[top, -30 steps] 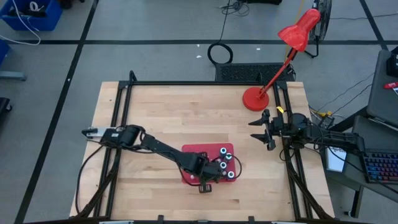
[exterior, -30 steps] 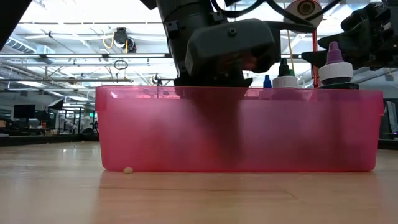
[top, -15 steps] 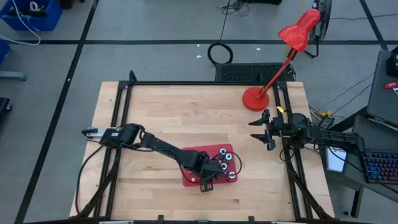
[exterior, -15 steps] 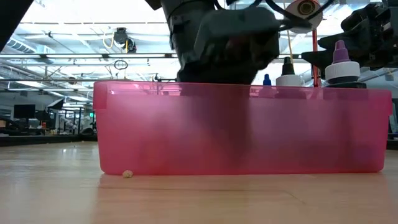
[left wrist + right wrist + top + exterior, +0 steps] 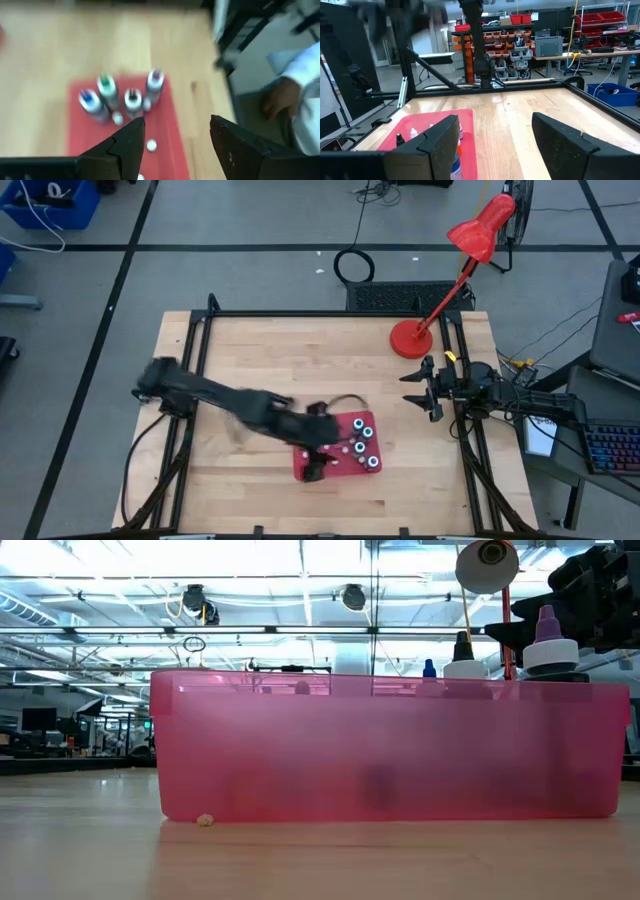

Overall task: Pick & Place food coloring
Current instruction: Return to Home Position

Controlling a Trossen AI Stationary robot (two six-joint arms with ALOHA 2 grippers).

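A flat red tray (image 5: 322, 442) lies near the table's front edge, right of the middle. In it stand several food coloring bottles (image 5: 362, 442). The left wrist view shows them with blue (image 5: 89, 100), green (image 5: 106, 86), black (image 5: 132, 98) and purple (image 5: 155, 81) tops, with tiny white ones (image 5: 149, 145) beside them. In the low view their tops (image 5: 546, 638) stick up over the tray's pink wall (image 5: 390, 755). My left gripper (image 5: 177, 145) hovers open above the tray's near left part (image 5: 312, 467), touching nothing. My right gripper (image 5: 415, 390) waits open at the table's right edge.
A red desk lamp (image 5: 413, 338) stands on the table's far right corner. A crumb (image 5: 205, 819) lies on the wood in front of the tray. In the left wrist view a person's hand (image 5: 280, 100) and white sleeve show beyond the table's edge.
My left gripper has risen out of the tray and gone up out of the low view. The bottles stay standing in the tray. The tray has shifted slightly on the table.
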